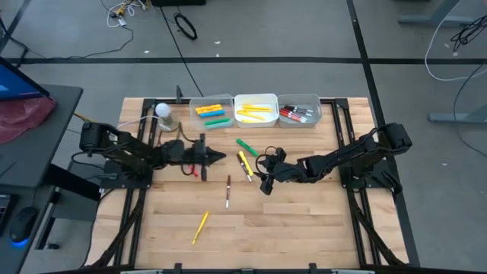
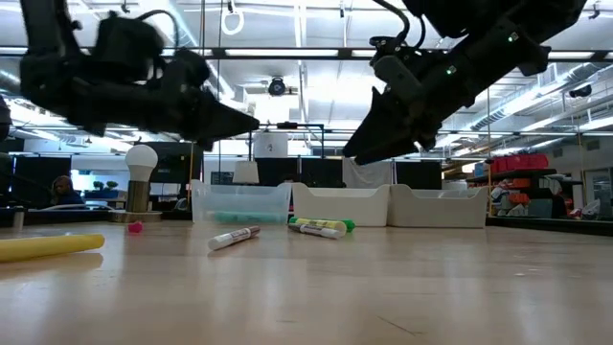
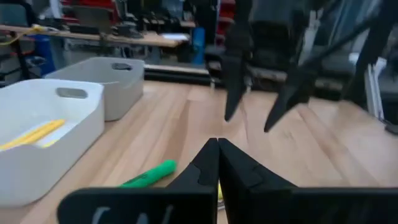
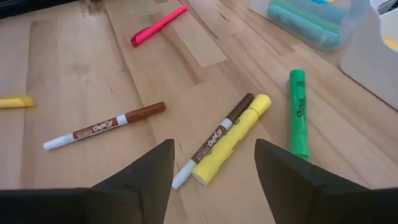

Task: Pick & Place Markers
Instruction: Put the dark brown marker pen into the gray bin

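Loose markers lie flat on the wooden table: a green one [image 1: 246, 146], a yellow one [image 4: 233, 137] side by side with a brown-capped one [image 4: 214, 140], another brown-capped one [image 1: 227, 190], a pink one [image 4: 158, 25] and a yellow one [image 1: 200, 227] nearer the front. My right gripper [image 4: 214, 162] hangs open above the table, slanting down, its fingers on either side of the yellow and brown pair without touching them. My left gripper [image 1: 221, 157] is shut and empty, pointing level toward the right gripper, above the table left of the pair.
Three bins stand in a row at the far edge: a clear one [image 1: 211, 110] with yellow, blue and green markers, a white one [image 1: 256, 109] with yellow markers, and a third [image 1: 299, 109] with red and dark ones. A light bulb [image 1: 162, 113] stands at the far left.
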